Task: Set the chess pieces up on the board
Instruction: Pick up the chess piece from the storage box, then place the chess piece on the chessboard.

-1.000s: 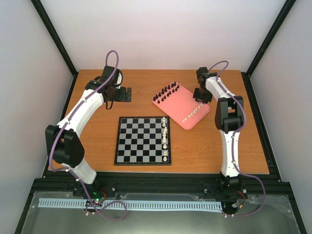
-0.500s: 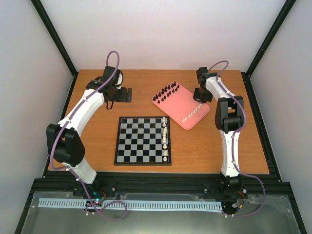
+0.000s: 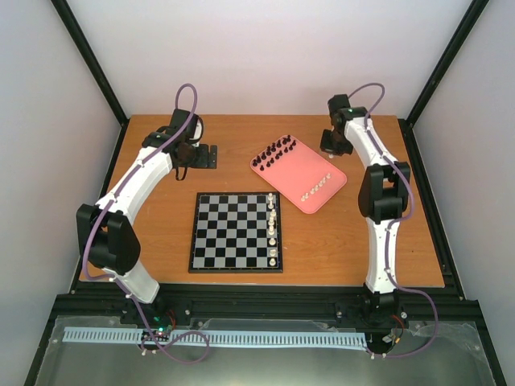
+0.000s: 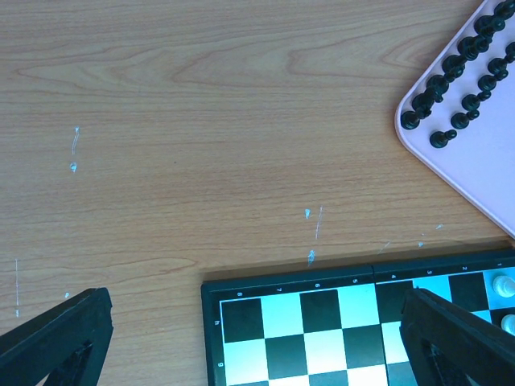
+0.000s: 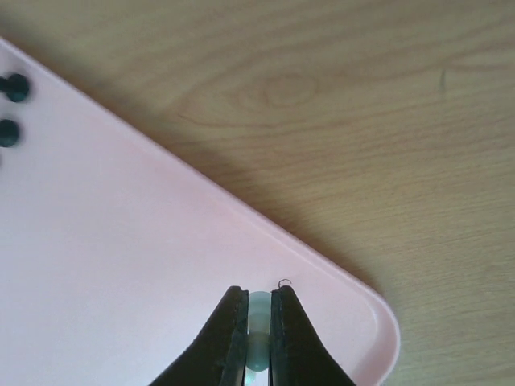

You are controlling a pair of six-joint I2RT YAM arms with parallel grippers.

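Right hand (image 3: 334,145) is now lifting away from the far right end of the pink tray (image 3: 299,170). A second ago it was sitting low over the end of the white row there, with its fingers partly apart. Since then the fingers have come together, and the wrist view is showing them pinching a small white piece (image 5: 257,328) between the tips. They are nearly fully closed, and the piece is hanging above the tray's corner. The spare white pieces (image 3: 315,186) on the tray are looking one short at the far end, though they are too small to count with confidence. For the task this is reading as a finished pick, with the piece ready to travel to the board (image 3: 233,232). The placed white pieces (image 3: 274,219) are already standing along the board's right edge. The black pieces (image 3: 278,150) are all waiting on the tray's far left side, so much of the setup is remaining. Right arm is reaching far along the right side of the desk (image 3: 322,241), elbow raised, hand pointing down by the tray's far corner. Left arm is arching over the far left of the desk. Left hand (image 4: 255,293) is standing wide open, holding nothing, hovering just beyond the board's far edge.
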